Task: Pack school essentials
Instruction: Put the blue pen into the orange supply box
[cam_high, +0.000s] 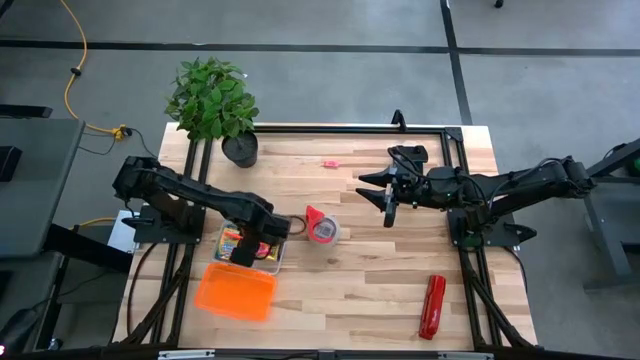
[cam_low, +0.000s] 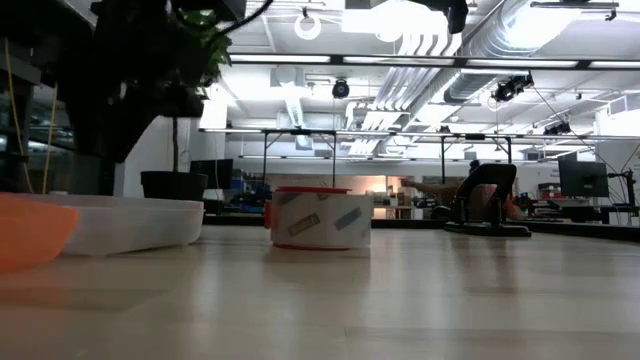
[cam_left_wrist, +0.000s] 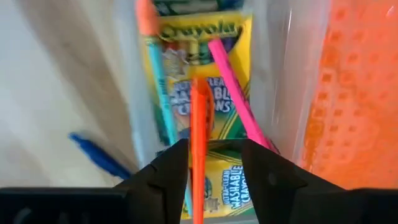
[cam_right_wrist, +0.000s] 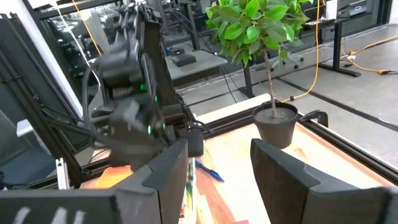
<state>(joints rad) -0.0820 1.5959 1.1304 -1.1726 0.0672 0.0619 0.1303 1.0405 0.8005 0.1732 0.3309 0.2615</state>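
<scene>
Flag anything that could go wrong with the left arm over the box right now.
The left gripper hangs open over the clear box with an orange marker between its fingers; it might land crooked across the crayon boxes. The blue pen lies outside the box wall and could get nudged away.

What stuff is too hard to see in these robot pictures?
- High view: the left gripper covers part of the clear box, so some of what lies inside is hidden.
- High view: the tiny pink piece is too small to tell what it is.
- Low view: the box's cloudy wall hides its contents.
- Left wrist view: the blue pen is blurred; the orange marker runs off the edge between the fingers.
- Right wrist view: the right gripper blocks the table.
</scene>
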